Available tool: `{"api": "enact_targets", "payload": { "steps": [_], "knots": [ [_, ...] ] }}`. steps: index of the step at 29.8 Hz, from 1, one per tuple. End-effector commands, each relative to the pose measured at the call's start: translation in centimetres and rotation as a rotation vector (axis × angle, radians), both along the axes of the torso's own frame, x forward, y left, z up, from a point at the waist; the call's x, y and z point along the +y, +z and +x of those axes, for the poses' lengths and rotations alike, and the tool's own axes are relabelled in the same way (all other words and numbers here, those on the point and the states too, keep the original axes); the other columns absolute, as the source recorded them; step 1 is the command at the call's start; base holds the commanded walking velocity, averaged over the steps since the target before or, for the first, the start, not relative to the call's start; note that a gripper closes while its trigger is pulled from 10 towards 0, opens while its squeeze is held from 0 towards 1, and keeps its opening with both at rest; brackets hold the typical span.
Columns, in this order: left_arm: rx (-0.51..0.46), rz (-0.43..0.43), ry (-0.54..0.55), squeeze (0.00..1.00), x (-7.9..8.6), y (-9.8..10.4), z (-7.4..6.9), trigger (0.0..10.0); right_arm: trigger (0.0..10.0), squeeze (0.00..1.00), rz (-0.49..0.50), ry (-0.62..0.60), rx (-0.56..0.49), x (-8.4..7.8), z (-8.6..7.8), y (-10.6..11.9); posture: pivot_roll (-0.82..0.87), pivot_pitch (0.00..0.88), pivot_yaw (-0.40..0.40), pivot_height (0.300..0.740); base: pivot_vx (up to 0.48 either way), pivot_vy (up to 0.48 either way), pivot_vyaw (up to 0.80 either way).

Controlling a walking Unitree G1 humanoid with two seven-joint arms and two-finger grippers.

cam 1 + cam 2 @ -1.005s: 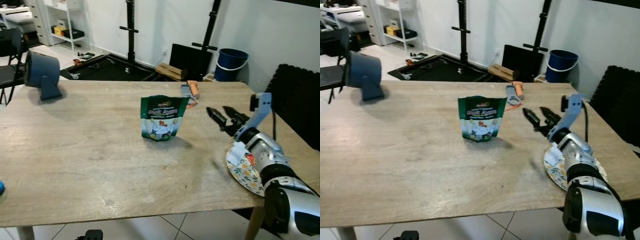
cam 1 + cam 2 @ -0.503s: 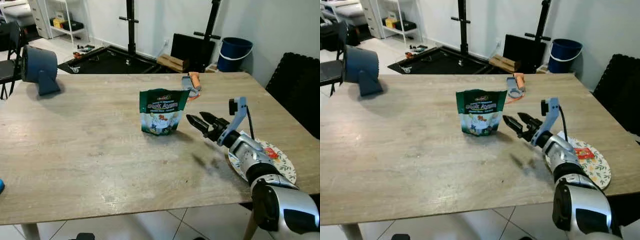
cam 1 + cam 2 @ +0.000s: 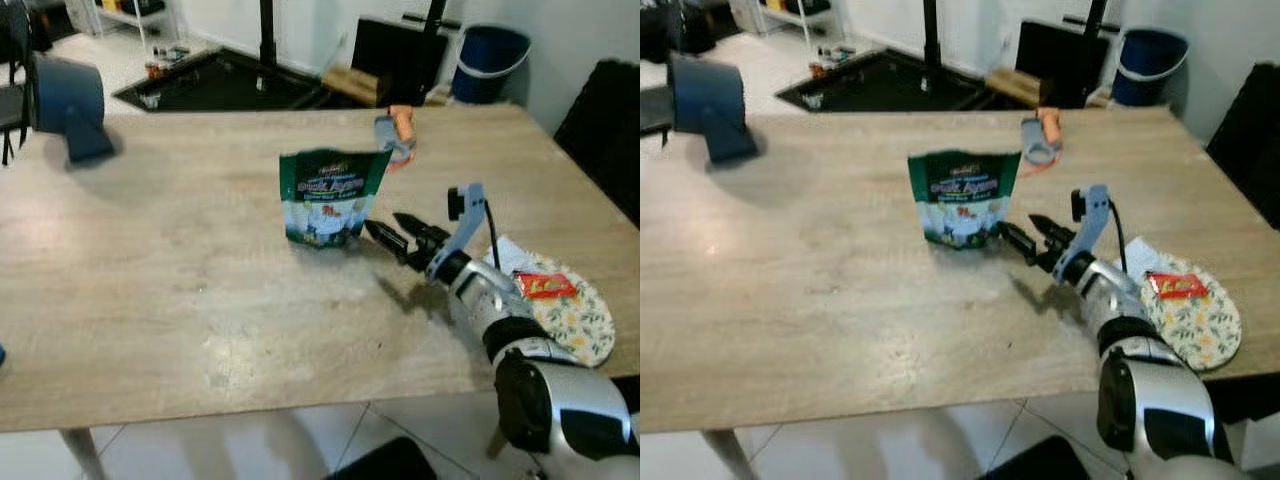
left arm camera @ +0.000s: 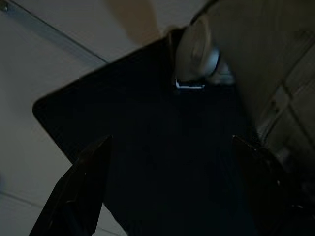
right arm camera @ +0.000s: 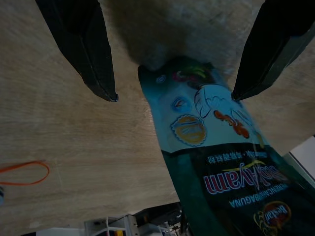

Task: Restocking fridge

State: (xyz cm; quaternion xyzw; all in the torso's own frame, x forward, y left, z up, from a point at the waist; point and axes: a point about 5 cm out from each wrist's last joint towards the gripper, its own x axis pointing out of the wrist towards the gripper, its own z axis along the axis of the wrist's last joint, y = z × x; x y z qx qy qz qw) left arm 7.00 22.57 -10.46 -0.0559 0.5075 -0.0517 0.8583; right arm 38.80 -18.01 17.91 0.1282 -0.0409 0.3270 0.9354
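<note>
My right gripper [image 3: 392,231] is low over the wooden table [image 3: 150,280], fingers spread apart, nothing between them, tips just beside the lower right corner of the green snack pouch [image 3: 328,196]. In the right wrist view the pouch [image 5: 211,152] sits ahead in the gap between my 2 black fingers [image 5: 81,44], not yet inside it, no contact that I can see. Pouch stands upright near the table's middle, printed front facing me. Behind it, toward the far edge, a grey and orange tool [image 3: 393,135] lies flat, well apart from the pouch. By my right forearm a floral plate [image 3: 570,318] rests near the right edge with a small red packet [image 3: 540,286] on it. A blue-grey fan-like object [image 3: 62,105] stands at the far left corner. Beyond the table, a blue bucket [image 3: 487,64] on the floor. Left wrist view is very dark: 2 finger outlines [image 4: 81,187] spread wide over a dark mat [image 4: 162,162], left gripper idle, holding nothing.
</note>
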Motion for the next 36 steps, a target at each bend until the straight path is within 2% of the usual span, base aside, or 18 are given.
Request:
{"api": "enact_targets", "payload": {
  "steps": [1,6,9,11,22,29,34,36],
  "knots": [
    [-0.012,0.021,0.005,0.00,1.0,0.3,-0.2,10.0,10.0,0.00,-0.029,0.004,-0.021,0.2,0.1,0.3,0.13,0.261,-0.034,0.740,0.000,0.000,0.00],
    [-0.026,0.021,0.001,0.00,1.2,0.4,-0.4,10.0,10.0,0.00,-0.002,0.018,-0.056,0.4,0.2,1.1,0.15,0.281,-0.026,0.740,0.000,0.000,0.00],
    [-0.028,0.015,-0.015,0.00,1.2,0.4,-1.1,10.0,10.0,0.00,0.074,0.084,-0.088,0.4,0.2,2.1,0.16,0.297,-0.022,0.740,0.000,0.000,0.00],
    [-0.028,0.015,-0.015,0.00,1.2,0.4,-1.1,10.0,10.0,0.00,0.074,0.084,-0.088,0.4,0.2,2.1,0.16,0.297,-0.022,0.740,0.000,0.000,0.00],
    [-0.019,0.010,-0.035,0.00,1.6,0.6,-3.2,10.0,10.0,0.00,0.044,0.139,-0.173,1.1,0.6,4.5,0.20,0.349,-0.012,0.740,0.000,0.000,0.00],
    [-0.024,0.002,-0.041,0.00,1.4,0.7,-3.7,10.0,10.0,0.00,0.044,0.162,-0.190,1.2,0.6,4.9,0.22,0.362,-0.011,0.740,0.000,0.000,0.00],
    [-0.030,-0.002,-0.050,0.00,1.3,0.7,-3.7,10.0,10.0,0.00,0.051,0.235,-0.196,1.5,0.4,4.9,0.22,0.365,-0.009,0.740,0.000,0.000,0.00],
    [-0.030,-0.004,-0.062,0.00,1.1,0.7,-3.6,10.0,10.0,0.00,0.125,0.348,-0.222,2.1,0.0,5.4,0.21,0.357,-0.013,0.740,0.000,0.000,0.00]
  ]
}}
